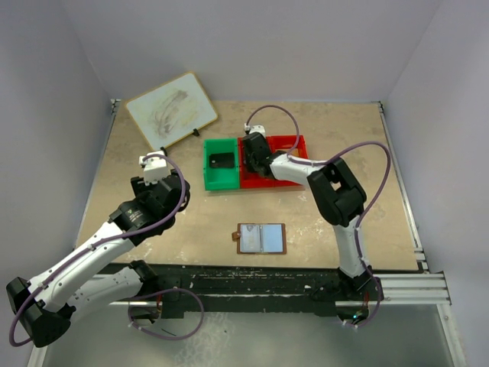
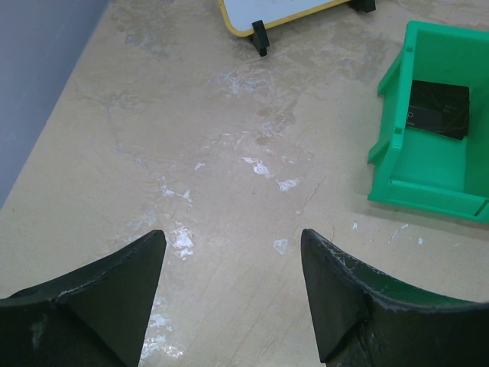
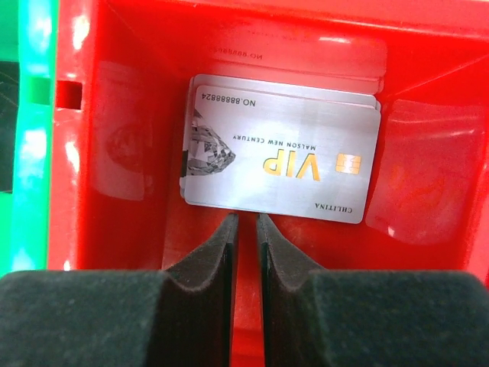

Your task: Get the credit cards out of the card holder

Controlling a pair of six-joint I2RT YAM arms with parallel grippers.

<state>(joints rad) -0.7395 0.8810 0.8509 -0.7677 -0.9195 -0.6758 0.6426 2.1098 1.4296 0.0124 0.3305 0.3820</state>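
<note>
inside the glossy red plastic bin [image 3: 458, 115], the right gripper [image 3: 246, 218] reaches in with its two matte black, wedge-shaped fingers drawn to a thin slit and nothing between them. just past their tips a silver card [image 3: 283, 157] lies flat on the bin floor. it is rectangular with rounded corners and a brushed metallic sheen, and it carries gold "vip" lettering, a small gold chip and a diamond picture. edges of more cards show beneath it in a loose stack, and the shiny red walls mirror them faintly. just beside this bin, on its left, sits a green plastic bin [image 1: 221, 164] holding overlapping flat dark cards [image 2: 437, 109]. the left gripper [image 2: 231, 237] hangs wide open over the scuffed beige table [image 1: 229, 210], its dark fingers rough-edged and gripping nothing. the card holder [image 1: 261, 238] lies spread flat on the table near the front edge, between the two arms. it has a brown leather rim around two pale blue-grey panels and a little tab at its left. a yellow-framed whiteboard [image 1: 171, 109] stands at the back left.
</note>
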